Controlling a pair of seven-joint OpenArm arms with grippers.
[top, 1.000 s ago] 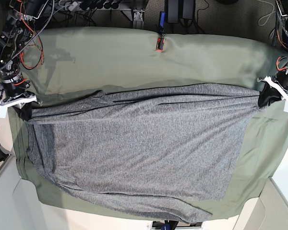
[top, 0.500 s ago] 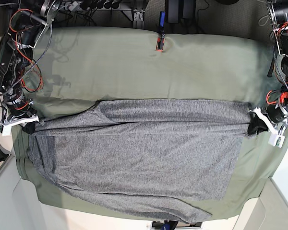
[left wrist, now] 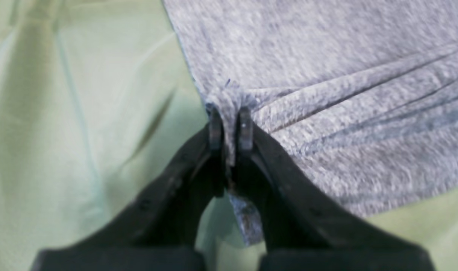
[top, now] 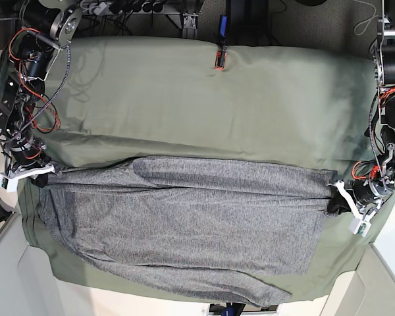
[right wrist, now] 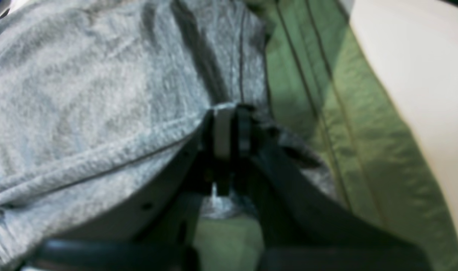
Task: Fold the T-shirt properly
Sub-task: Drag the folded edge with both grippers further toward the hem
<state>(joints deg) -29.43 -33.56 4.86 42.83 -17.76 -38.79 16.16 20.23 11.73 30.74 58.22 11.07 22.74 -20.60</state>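
Note:
The heather-grey T-shirt (top: 184, 224) lies spread across the near half of the olive-green table cloth (top: 204, 99), its far edge folded over toward the front. My left gripper (top: 336, 199) is shut on the shirt's right corner; in the left wrist view the jaws (left wrist: 229, 128) pinch a bunched fold of grey knit (left wrist: 326, 75). My right gripper (top: 39, 176) is shut on the shirt's left corner; in the right wrist view (right wrist: 229, 131) the fingers clamp the grey fabric (right wrist: 82, 94) at its edge.
A small red-and-black clip (top: 218, 59) sits at the table's far edge. Cables and arm bases stand at the far left (top: 33, 59) and far right (top: 392, 72). The cloth's hem (right wrist: 326, 113) and the pale floor (right wrist: 413, 75) lie beside the right gripper.
Both grippers have moved toward the front of the table, dragging the shirt's far edge with them; the folded-over band now lies lower and more green cloth shows behind it.

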